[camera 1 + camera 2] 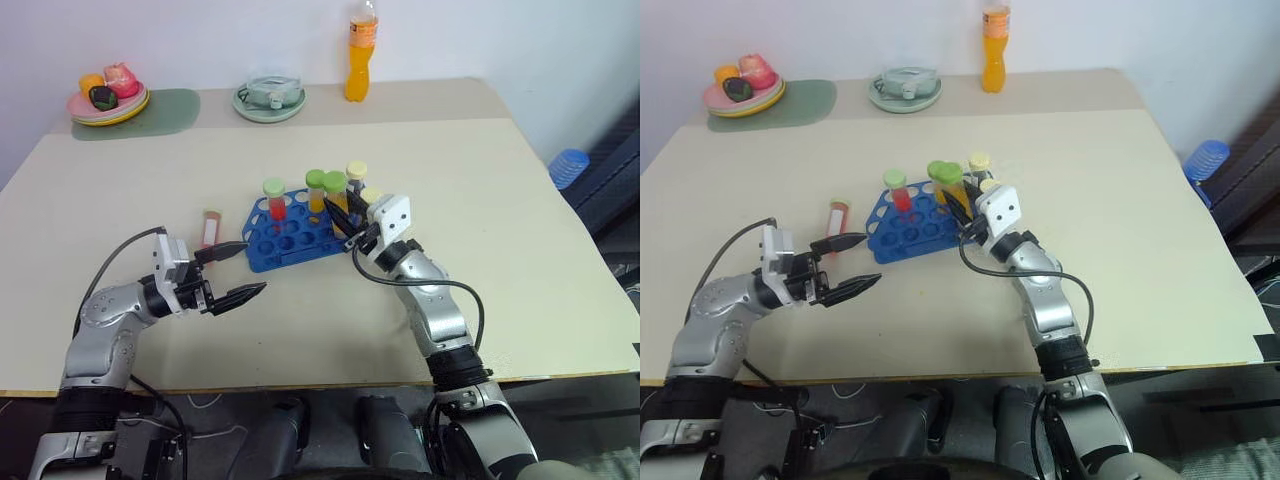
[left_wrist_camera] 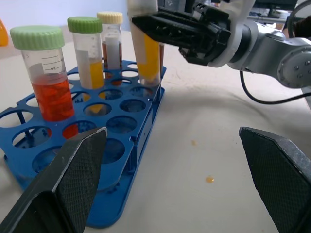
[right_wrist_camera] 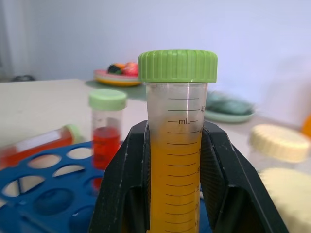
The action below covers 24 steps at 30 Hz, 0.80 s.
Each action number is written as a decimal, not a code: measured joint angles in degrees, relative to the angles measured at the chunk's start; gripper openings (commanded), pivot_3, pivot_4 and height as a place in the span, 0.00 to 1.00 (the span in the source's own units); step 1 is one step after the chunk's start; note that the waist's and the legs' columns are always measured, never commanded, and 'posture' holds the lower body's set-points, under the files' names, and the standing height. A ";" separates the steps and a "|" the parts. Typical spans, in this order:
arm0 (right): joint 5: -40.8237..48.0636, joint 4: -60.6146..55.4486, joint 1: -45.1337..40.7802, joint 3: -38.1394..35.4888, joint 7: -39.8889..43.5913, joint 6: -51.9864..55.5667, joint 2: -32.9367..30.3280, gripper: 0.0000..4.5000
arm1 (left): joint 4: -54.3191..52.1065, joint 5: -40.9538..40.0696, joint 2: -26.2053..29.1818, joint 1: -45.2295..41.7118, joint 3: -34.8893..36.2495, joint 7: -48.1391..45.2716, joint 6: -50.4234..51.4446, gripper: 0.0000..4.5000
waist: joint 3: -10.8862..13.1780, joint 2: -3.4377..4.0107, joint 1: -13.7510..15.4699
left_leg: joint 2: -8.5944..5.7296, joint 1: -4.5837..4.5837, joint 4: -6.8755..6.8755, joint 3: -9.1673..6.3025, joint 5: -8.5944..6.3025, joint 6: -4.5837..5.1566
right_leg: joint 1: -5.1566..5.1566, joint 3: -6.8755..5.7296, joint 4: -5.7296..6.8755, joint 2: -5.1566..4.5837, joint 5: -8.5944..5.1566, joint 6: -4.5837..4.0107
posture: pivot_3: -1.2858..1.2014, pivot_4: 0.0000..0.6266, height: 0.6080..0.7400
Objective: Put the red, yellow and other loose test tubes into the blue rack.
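Right gripper (image 1: 342, 218) clamped on an upright yellow tube (image 3: 176, 145) over the blue rack (image 1: 290, 240); left gripper (image 1: 238, 270) wide open, empty, beside rack; red tube (image 1: 275, 198) standing in rack

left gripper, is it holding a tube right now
No, the left gripper hangs open with nothing between its fingers, beside the blue rack, while the right gripper clamps the yellow-orange tube.

hidden: lower end of the clear yellow-orange green-capped tube (image 3: 177, 145) behind black gripper fingers (image 3: 124, 184) | cut off: bright blue plastic rack (image 3: 43, 194) at frame edge | blurred: pale round dish (image 3: 228, 109)
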 measured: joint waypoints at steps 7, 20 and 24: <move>-0.95 4.25 -1.12 0.76 -0.67 -4.71 1.10 0.16 | -0.54 -0.41 0.02 0.72 0.35 0.39 0.47 1.00 | 0.00 0.01 -0.21 | 0.16 0.27 -0.24 0.01 0.04 -0.07 | 0.09 0.04 0.00 0.06 0.05 -0.11 | 0.52 0.24 1.00; -2.02 5.30 -1.79 4.88 1.51 -6.51 1.29 0.16 | -2.22 -1.17 0.56 2.70 1.61 1.57 1.11 1.00 | 0.00 0.01 -0.11 | 0.21 0.50 -0.29 0.01 -0.10 0.11 | 0.10 0.09 -0.02 0.24 0.05 -0.14 | 0.52 0.24 1.00; -2.02 6.87 -2.65 4.86 1.47 -7.00 1.32 0.16 | -2.55 -1.17 0.56 2.75 1.96 1.78 1.12 1.00 | 0.00 0.01 -0.17 | 0.24 0.57 -0.29 0.01 -0.12 0.08 | 0.13 0.12 -0.02 0.28 0.05 -0.15 | 0.52 0.24 1.00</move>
